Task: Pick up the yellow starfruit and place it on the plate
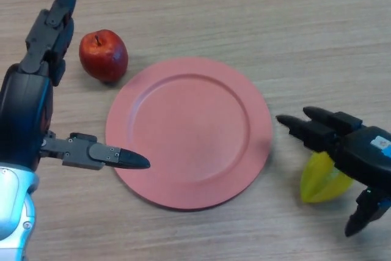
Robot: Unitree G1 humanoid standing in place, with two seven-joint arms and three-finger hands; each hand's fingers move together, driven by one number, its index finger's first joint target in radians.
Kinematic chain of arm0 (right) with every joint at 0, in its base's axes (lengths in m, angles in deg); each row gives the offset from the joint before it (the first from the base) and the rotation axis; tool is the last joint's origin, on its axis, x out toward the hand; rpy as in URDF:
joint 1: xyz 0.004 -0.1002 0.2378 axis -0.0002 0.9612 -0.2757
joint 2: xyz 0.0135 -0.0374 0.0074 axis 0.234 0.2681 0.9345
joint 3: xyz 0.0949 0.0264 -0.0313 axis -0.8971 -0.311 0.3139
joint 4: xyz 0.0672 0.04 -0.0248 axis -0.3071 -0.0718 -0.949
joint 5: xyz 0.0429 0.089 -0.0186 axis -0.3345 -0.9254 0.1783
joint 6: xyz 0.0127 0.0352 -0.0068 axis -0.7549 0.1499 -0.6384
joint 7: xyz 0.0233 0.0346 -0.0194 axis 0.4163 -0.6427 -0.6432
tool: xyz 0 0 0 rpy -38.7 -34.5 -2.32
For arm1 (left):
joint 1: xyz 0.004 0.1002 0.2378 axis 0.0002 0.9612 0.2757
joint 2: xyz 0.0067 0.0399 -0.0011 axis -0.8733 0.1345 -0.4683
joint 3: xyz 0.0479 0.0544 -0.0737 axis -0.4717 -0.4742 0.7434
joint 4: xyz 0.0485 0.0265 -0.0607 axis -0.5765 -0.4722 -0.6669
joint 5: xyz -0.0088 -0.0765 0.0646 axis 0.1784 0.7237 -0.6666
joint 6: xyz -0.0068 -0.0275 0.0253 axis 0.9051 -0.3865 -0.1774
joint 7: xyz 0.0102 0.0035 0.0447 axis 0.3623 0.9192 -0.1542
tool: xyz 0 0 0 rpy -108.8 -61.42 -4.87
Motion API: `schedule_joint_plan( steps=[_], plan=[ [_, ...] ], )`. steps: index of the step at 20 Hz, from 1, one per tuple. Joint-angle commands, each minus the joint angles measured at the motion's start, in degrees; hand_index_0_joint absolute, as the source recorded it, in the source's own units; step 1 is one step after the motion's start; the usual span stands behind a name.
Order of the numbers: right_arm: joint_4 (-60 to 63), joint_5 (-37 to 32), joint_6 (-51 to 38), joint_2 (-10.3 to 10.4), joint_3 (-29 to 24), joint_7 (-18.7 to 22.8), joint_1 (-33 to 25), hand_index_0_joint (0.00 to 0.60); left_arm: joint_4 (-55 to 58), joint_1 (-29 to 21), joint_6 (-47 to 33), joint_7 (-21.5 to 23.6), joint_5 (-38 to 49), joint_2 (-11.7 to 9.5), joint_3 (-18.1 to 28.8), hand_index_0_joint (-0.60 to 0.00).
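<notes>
starfruit (324, 181): yellow, ridged, glossy, right of pink plate (189, 131), on table | right hand (360, 157): above it, fingers straight, unclosed | left hand (36, 108): spread wide, left of plate

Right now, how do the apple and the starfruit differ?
The apple is red and round; the starfruit is yellow and ridged. The apple lies fully in view, left of the plate beside the open left hand; the starfruit lies right of the plate, partly hidden under the open right hand. Both rest on the table, off the plate.
</notes>
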Motion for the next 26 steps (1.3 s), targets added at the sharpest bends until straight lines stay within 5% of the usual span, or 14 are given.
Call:
schedule_joint_plan(
  steps=[1, 5, 6, 8, 17, 21, 24, 25, 26],
  plan=[
    [-0.4, -3.7, -4.5, -2.7, -3.7, 6.5, -3.1, 0.000, 2.8, -1.0, -7.6, 0.4, -1.3, -1.4, 3.3, 0.000],
    [2.4, -4.2, -4.2, -2.5, -2.6, 7.5, -4.4, 0.449, 3.2, -0.5, -7.3, -0.3, -1.5, -1.5, 3.6, 0.000],
    [5.9, 0.3, -6.5, -3.2, -1.9, 12.3, -6.5, 0.583, 3.3, 0.0, -7.6, -0.9, -2.2, -1.6, 3.9, 0.000],
    [9.5, 10.9, -9.1, -4.6, -0.9, 23.3, -9.1, 0.600, 3.0, 0.7, -8.3, -1.5, -2.7, -1.5, 4.1, 0.000],
    [-1.2, -1.2, -3.6, -2.6, -1.7, 14.1, -7.6, 0.600, 4.9, 0.1, -4.6, -2.3, -1.5, -1.9, 5.2, 0.000],
    [-4.9, -0.4, -3.7, 0.9, 2.2, 14.0, -11.0, 0.600, 4.8, 0.0, -3.6, -2.0, 0.3, -1.5, 5.5, 0.000],
    [-6.9, -7.0, 2.5, 6.1, 6.6, 7.7, -13.3, 0.600, 5.2, -1.6, -1.1, -0.6, 3.2, -1.8, 5.4, 0.000],
    [-6.9, -7.0, 2.6, 6.3, 6.7, 7.6, -13.3, 0.600, 5.1, -1.6, -1.2, -0.5, 3.3, -1.9, 5.3, 0.000],
    [-6.9, -13.4, 9.6, 9.4, 10.9, 3.2, -13.5, 0.600, 4.5, -1.5, -2.8, 0.6, 4.0, -1.4, 5.1, 0.000]
  ],
)
